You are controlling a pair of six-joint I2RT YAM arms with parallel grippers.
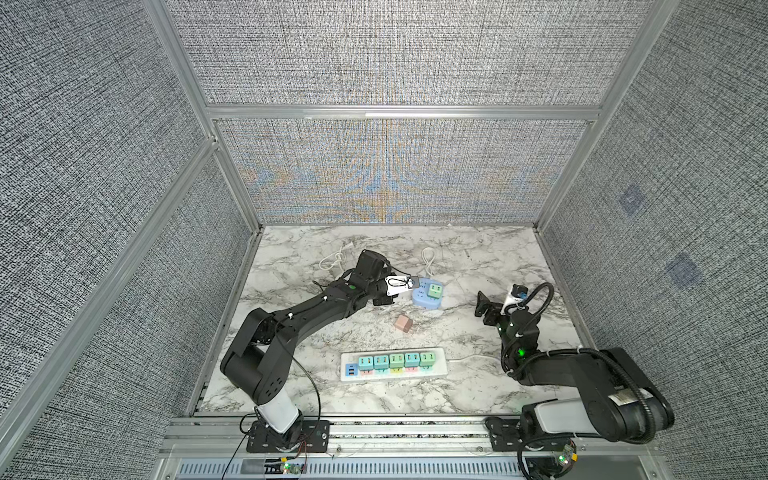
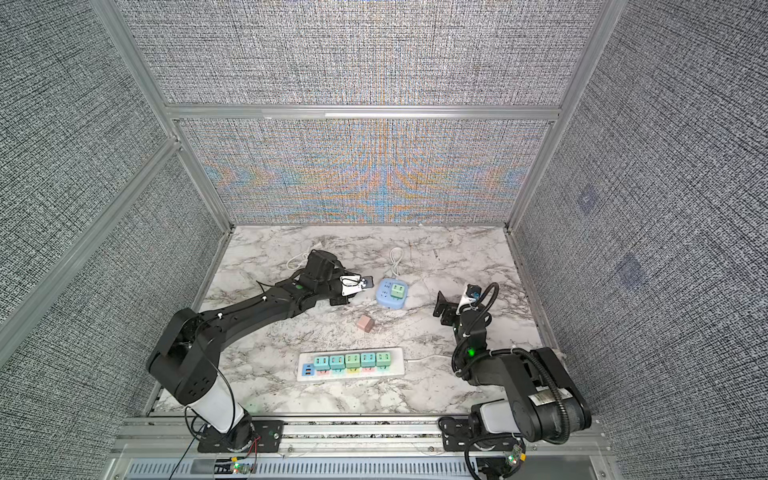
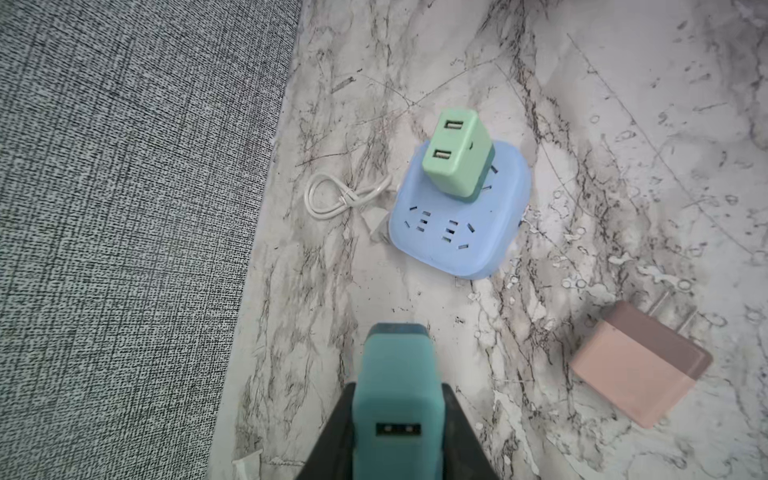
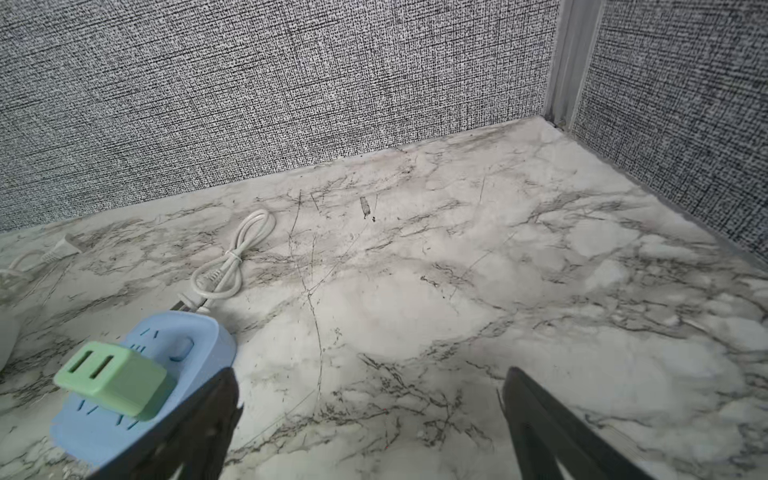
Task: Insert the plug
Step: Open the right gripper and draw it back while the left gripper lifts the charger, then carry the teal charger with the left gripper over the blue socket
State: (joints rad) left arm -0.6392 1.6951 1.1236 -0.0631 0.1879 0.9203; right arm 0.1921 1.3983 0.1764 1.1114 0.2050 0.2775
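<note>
In the left wrist view my left gripper (image 3: 397,392) is shut on a teal plug (image 3: 397,365), one dark finger on each side, its USB port facing the camera. It hangs short of the blue square socket block (image 3: 457,245), which carries a green plug (image 3: 457,166) and has free slots on the near side. In a top view the left gripper (image 1: 384,300) sits just left of the socket block (image 1: 422,302). My right gripper (image 1: 484,309) stands open and empty to the right of the block, fingers wide apart in the right wrist view (image 4: 370,382).
A pink plug (image 1: 403,323) lies on its side on the marble, prongs out, in front of the block. A white power strip (image 1: 439,370) with several plugs stands near the front edge. Two coiled white cables (image 1: 428,259) (image 1: 334,259) lie behind. Fabric walls enclose the table.
</note>
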